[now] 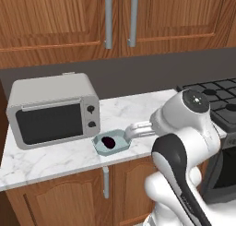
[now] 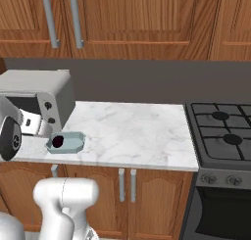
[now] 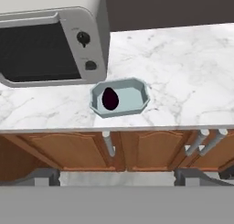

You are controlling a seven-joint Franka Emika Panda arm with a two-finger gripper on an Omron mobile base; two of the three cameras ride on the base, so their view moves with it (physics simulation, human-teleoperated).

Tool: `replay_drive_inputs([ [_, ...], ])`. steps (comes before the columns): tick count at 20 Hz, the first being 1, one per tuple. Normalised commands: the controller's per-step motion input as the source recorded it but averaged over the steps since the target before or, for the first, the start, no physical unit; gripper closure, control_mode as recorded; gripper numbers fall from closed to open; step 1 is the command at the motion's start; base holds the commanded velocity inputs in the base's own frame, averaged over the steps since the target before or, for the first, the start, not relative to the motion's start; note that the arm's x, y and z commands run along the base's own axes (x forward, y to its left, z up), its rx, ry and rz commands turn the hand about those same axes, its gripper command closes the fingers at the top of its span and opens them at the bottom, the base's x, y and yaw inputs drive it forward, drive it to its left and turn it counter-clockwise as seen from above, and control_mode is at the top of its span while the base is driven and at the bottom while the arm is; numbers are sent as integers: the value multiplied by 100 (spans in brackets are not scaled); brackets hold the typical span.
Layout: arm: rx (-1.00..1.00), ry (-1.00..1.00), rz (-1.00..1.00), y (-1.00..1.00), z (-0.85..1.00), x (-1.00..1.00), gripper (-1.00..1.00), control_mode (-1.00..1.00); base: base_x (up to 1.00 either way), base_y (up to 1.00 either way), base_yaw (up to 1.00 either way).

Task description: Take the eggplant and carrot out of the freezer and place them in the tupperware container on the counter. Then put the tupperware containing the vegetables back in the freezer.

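A silver microwave [image 1: 53,110] is seen on the left part of the counter [image 1: 133,110], set back toward the wall, with its dark door and two knobs facing the front edge. Just right of its lower front corner, close to the counter's front edge, the tupperware container [image 1: 110,142] is placed; in the hand view the tub [image 3: 120,97] is shown just in front of the microwave's knob panel. The eggplant [image 3: 109,98] is held inside the container, in its left half, resting on the tub's floor; it is also seen as a dark lump [image 2: 58,141] in the right base view. The rest of the counter to the right is spread out as veined marble up to a black gas stove [image 2: 223,133] at its right end. The gripper [image 1: 133,130] is seen near the container's right side; its fingers are apart.
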Motion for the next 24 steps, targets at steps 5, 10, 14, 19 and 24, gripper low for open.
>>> replay_drive_inputs([
  [5, 1, 1, -9, -37, 89, -100, -100, -100, 0, 0, 0],
  [10, 3, 15, -7, -40, 64, -80, -100, -100, 0, 0, 0],
  [14, 4, 28, -3, -18, 37, -46, -100, -100, 0, 0, 0],
  [19, -3, 10, 0, -1, -1, -10, -100, -100, 0, 0, 0],
  [24, -12, 0, 0, 0, -24, 0, -100, -100, 0, 0, 0],
])
